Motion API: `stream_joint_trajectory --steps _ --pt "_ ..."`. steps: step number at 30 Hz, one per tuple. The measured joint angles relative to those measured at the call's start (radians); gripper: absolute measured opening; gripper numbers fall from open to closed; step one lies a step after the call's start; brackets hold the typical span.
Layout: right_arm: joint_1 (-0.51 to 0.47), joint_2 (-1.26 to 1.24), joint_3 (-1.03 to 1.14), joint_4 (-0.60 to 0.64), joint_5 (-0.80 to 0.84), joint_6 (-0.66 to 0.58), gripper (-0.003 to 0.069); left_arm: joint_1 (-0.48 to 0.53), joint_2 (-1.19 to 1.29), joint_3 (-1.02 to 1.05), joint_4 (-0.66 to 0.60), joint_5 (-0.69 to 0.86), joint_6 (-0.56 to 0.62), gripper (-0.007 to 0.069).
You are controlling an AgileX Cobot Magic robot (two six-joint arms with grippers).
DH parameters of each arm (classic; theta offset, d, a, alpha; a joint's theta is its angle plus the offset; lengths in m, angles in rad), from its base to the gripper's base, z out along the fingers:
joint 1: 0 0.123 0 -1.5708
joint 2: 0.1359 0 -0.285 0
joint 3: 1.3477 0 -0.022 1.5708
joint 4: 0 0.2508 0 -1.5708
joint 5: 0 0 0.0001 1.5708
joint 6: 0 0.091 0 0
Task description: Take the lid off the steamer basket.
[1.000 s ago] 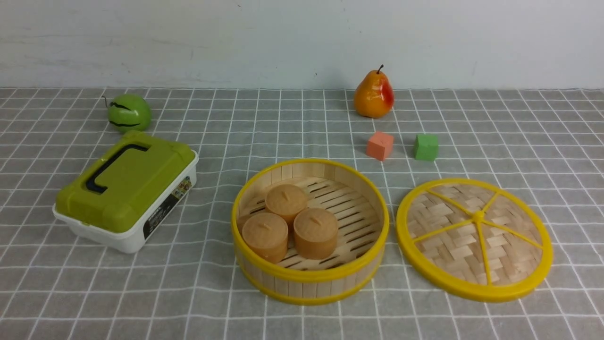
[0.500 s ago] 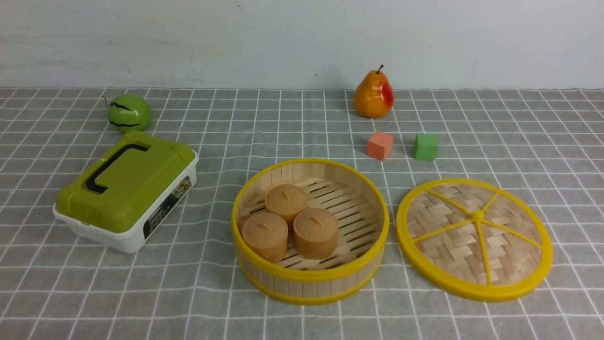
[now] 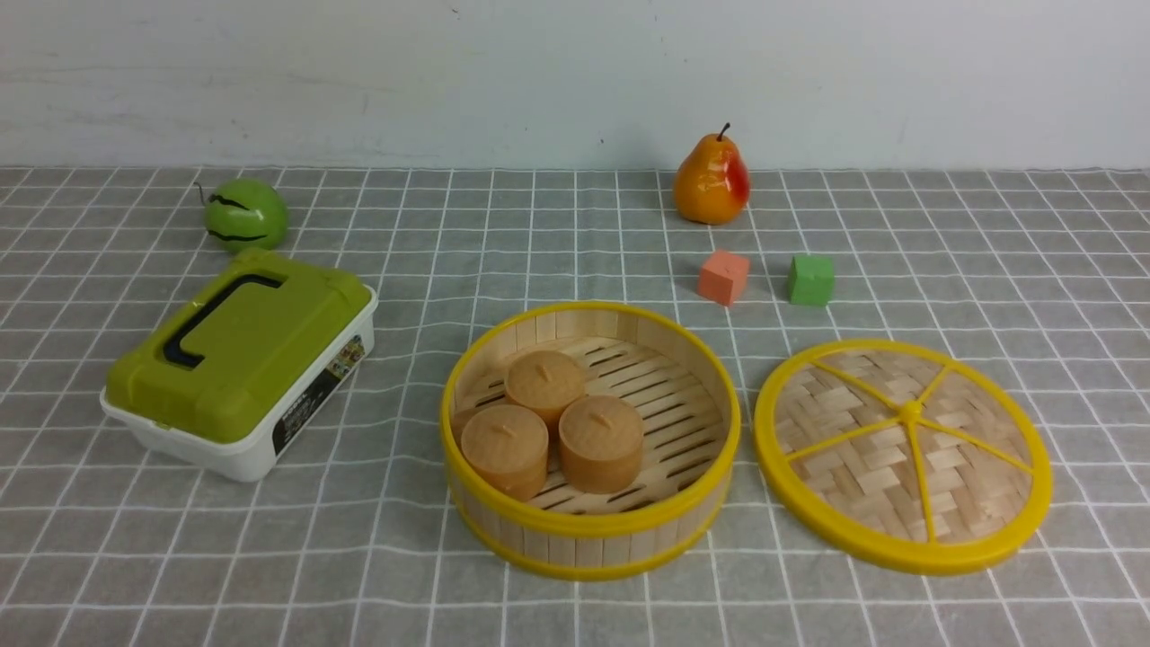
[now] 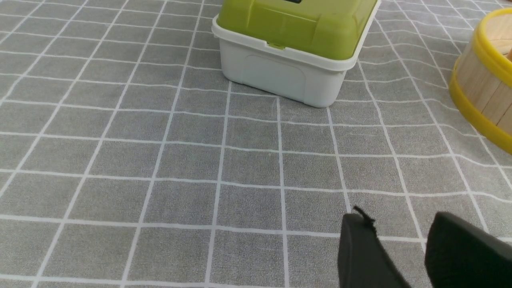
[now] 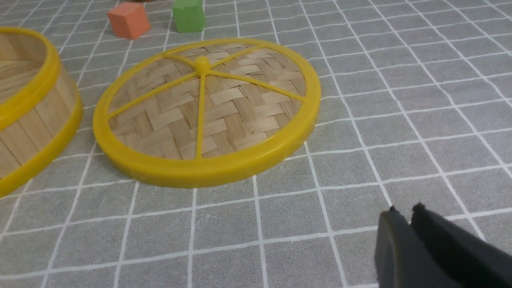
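Keeping both arms back is my best move: the lid (image 3: 903, 454) lies flat on the tabletop just right of the steamer basket (image 3: 590, 440), near the front edge, apart from it. My right gripper (image 5: 406, 212) is closed and empty; my left gripper (image 4: 400, 224) stands parted, empty. Nothing has shifted since a second ago.

**Other Things on the Gray Cloth**

A white box (image 3: 235, 458) with a green top (image 3: 243, 346) sits on the left. A green ball-like fruit (image 3: 245, 214) is behind it. Far back on the right stands a pear (image 3: 712, 180). Near the pear are an orange block (image 3: 723, 277) and a green block (image 3: 810, 279), side by side. Three brown cakes (image 3: 548, 422) huddle together in the middle.
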Motion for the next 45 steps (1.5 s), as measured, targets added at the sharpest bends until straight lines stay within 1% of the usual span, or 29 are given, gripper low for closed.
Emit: stream_joint_trajectory --steps 45 --pt "0.0 0.0 0.0 0.0 0.0 0.0 0.009 0.0 0.0 0.0 0.0 0.0 0.0 0.0239"
